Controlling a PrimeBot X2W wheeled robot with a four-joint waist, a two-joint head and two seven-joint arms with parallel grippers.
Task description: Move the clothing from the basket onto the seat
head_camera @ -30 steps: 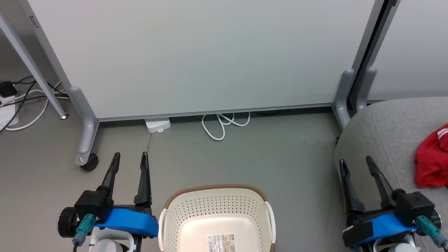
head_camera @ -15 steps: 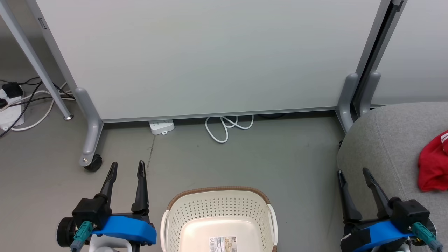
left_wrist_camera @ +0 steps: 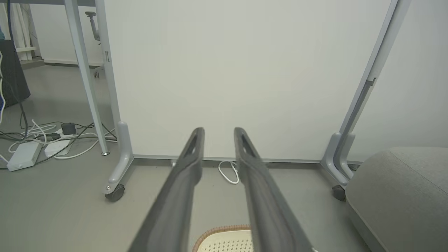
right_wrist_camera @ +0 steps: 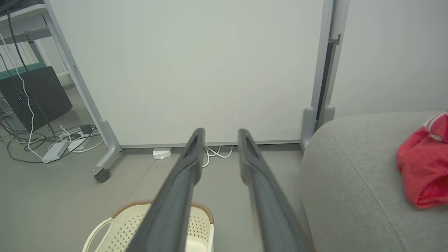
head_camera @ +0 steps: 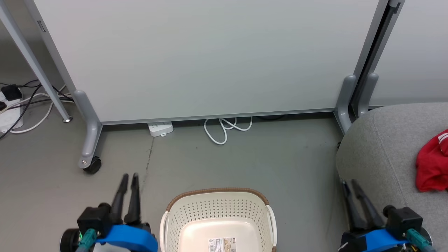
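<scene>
Now we see our left hand (head_camera: pixel 128 175) low over the grey floor (head_camera: pixel 273 164), its two long dark fingers standing close together with only a narrow gap at the tips and nothing between them. Our right hand (head_camera: pixel 349 182) is the same, almost closed and empty. Just to the right of the left hand, and well to the left of the right hand, stands the cream perforated plastic laundry basket with a brown braided rim (head_camera: pixel 217 190), its bare bottom showing a printed label (head_camera: pixel 222 244). Close on the right of the right hand rises the large grey woven-fabric seat with a rounded corner (head_camera: pixel 381 147); we cannot tell whether the fingers touch it. The red clothing (head_camera: pixel 432 168), a crumpled heap with white stripe trim at its top, lies on the seat, further right of that hand and apart from it. Ahead of both hands stands a white partition panel on grey wheeled legs (head_camera: pixel 210 59), with a coiled white cable (head_camera: pixel 224 127) at its foot.
</scene>
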